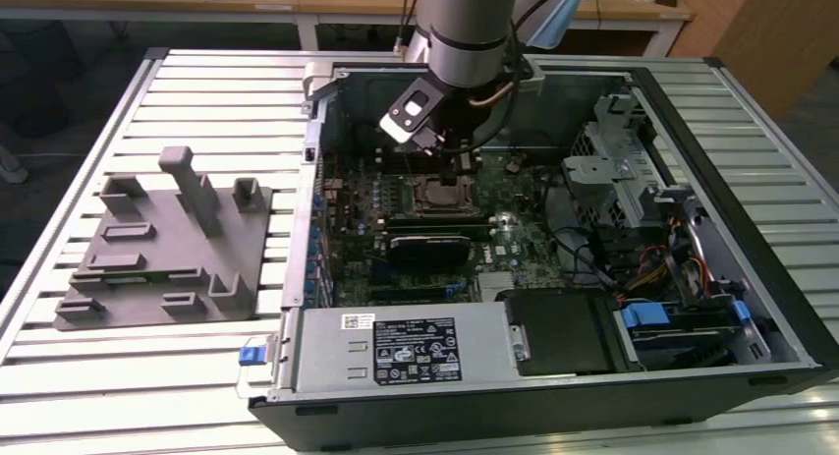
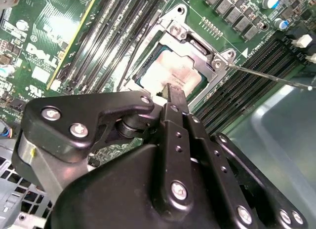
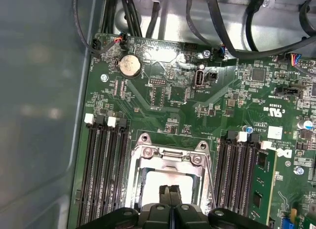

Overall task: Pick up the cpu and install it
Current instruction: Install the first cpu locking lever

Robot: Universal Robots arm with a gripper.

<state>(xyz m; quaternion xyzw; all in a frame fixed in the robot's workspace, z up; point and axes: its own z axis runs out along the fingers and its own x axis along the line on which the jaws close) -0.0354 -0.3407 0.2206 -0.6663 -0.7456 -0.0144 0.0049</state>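
The cpu (image 2: 170,71) lies flat in the motherboard socket, its silvery-beige top showing through the metal socket frame (image 2: 197,49). It also appears in the first wrist view as the cpu (image 3: 165,182) under the frame (image 3: 170,157). My gripper (image 2: 174,93) hangs right over the chip's edge, fingers pressed together with nothing between them. Whether the tips touch the chip I cannot tell. In the first wrist view the gripper (image 3: 170,193) is shut too. The exterior view has the gripper (image 1: 439,152) inside the open case, just above the socket (image 1: 439,192).
A thin metal lever (image 2: 269,77) sticks out beside the socket. Memory slots (image 3: 103,165) flank it on both sides. The case wall (image 1: 314,180), drive cage (image 1: 630,170) and power supply (image 1: 393,347) hem in the board. A grey tray with posts (image 1: 164,249) lies on the exterior view's left.
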